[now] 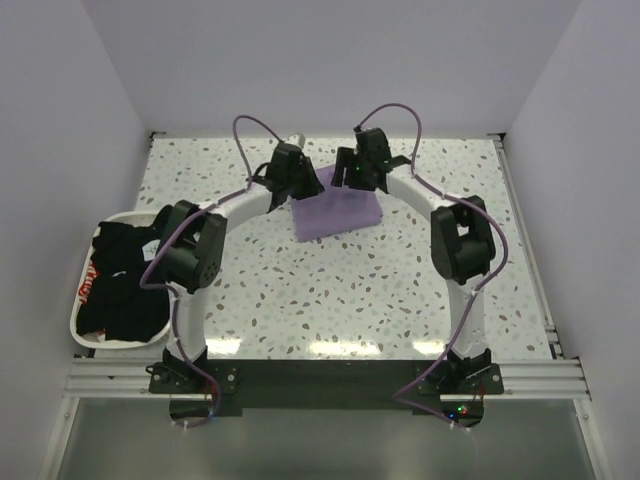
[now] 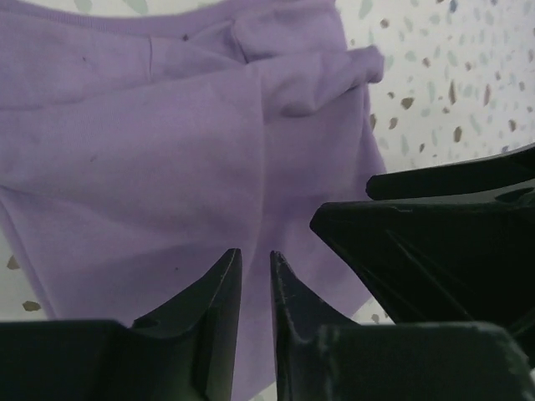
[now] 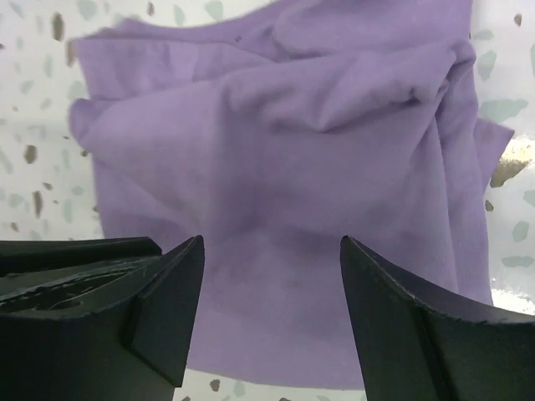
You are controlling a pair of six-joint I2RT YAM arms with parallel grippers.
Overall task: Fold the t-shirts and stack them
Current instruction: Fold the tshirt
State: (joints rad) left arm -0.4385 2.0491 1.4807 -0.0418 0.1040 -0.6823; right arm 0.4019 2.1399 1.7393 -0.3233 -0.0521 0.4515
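Observation:
A lavender t-shirt (image 1: 335,213) lies folded into a rough rectangle at the table's middle back. It fills the left wrist view (image 2: 167,150) and the right wrist view (image 3: 292,142), with wrinkles along its far edge. My left gripper (image 1: 303,186) hovers over the shirt's far left corner. Its fingers (image 2: 256,252) are nearly together with only a thin gap, and the cloth below shows between them. My right gripper (image 1: 352,180) hovers over the far right part, partly open and empty (image 3: 272,240). Black t-shirts (image 1: 125,290), one with a red-and-white print (image 1: 90,285), lie heaped at the left.
The black shirts sit in a white tray (image 1: 78,335) at the table's left edge. The other arm's dark gripper body (image 2: 435,242) is close on the right in the left wrist view. White walls enclose the speckled table (image 1: 400,290).

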